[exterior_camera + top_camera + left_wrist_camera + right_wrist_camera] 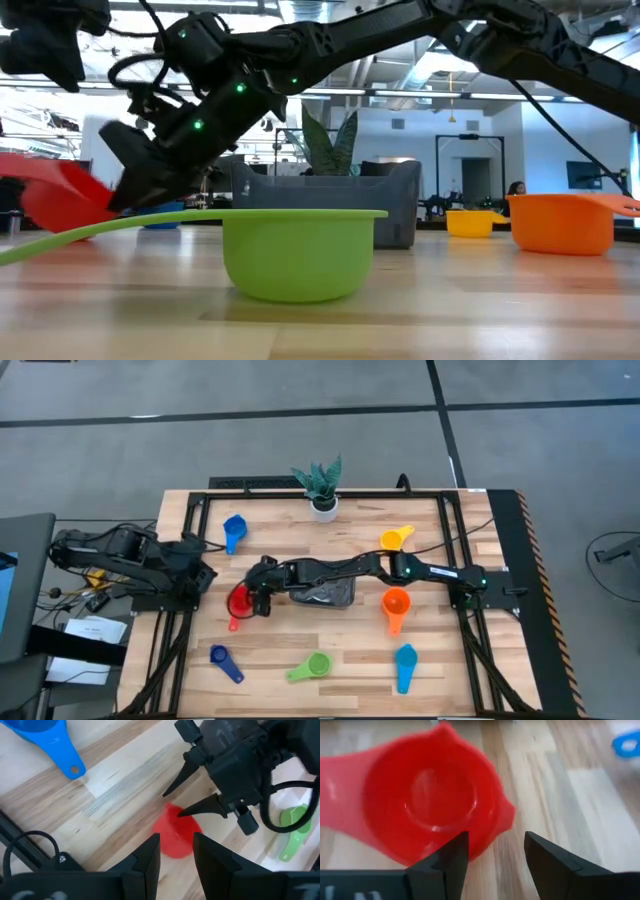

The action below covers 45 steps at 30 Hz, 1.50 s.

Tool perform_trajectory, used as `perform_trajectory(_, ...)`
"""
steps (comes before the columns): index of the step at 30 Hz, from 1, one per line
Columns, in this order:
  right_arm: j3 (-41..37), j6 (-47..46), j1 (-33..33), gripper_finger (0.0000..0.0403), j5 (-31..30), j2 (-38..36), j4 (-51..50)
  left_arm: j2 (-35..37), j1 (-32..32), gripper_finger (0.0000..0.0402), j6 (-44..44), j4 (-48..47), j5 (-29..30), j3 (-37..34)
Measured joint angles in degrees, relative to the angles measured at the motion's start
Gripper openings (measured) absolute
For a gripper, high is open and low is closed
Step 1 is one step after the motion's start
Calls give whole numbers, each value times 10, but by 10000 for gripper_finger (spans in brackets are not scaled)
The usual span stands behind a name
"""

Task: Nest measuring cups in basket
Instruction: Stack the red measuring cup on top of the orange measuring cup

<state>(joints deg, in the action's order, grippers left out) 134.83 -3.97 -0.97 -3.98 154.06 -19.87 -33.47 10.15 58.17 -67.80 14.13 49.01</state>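
Two arms over the worktop's left half, right pincer stretched past the basket, fingers apart at the red cup, left pincer open nearby.

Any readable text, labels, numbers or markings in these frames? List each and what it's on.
None readable.
Measuring cups, e.g. the red cup and green cup: no size markings visible.
Papers left of the table: any print is too small to read.
Yellow-black hazard stripes on the table's right edge: a marking, not text.
Room behind in the low view: no legible signs.
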Motion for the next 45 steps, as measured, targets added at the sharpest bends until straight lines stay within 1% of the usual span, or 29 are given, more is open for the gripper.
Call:
perform_trajectory(10,0,16,0,144,27,0,0,-7,0,103,13,0,0,0)
perform_trajectory(13,0,21,0,112,27,0,-4,-7,0,103,15,0,0,0)
perform_trajectory(19,1,34,0,24,32,-3,3,-7,0,103,16,0,0,0)
perform_trajectory(20,2,37,-1,16,32,-3,2,-7,0,103,16,0,0,0)
perform_trajectory(22,2,33,-2,14,37,-3,-5,-7,0,103,16,0,0,0)
perform_trajectory(26,2,-2,-1,31,38,-2,-8,-7,0,103,16,0,1,0)
perform_trajectory(30,1,-56,4,14,40,-6,-17,-7,0,103,16,0,1,0)
perform_trajectory(33,1,-73,7,11,37,-22,-24,-7,0,103,35,1,1,0)
perform_trajectory(36,1,-92,11,19,15,-45,-35,-5,0,103,53,9,4,0)
perform_trajectory(39,1,-95,20,17,-2,-65,-54,2,0,103,52,20,15,0)
perform_trajectory(41,1,-95,30,10,-3,-76,-65,8,0,103,50,19,26,0)
perform_trajectory(45,1,-95,54,12,-3,-106,-107,18,0,103,41,20,47,0)
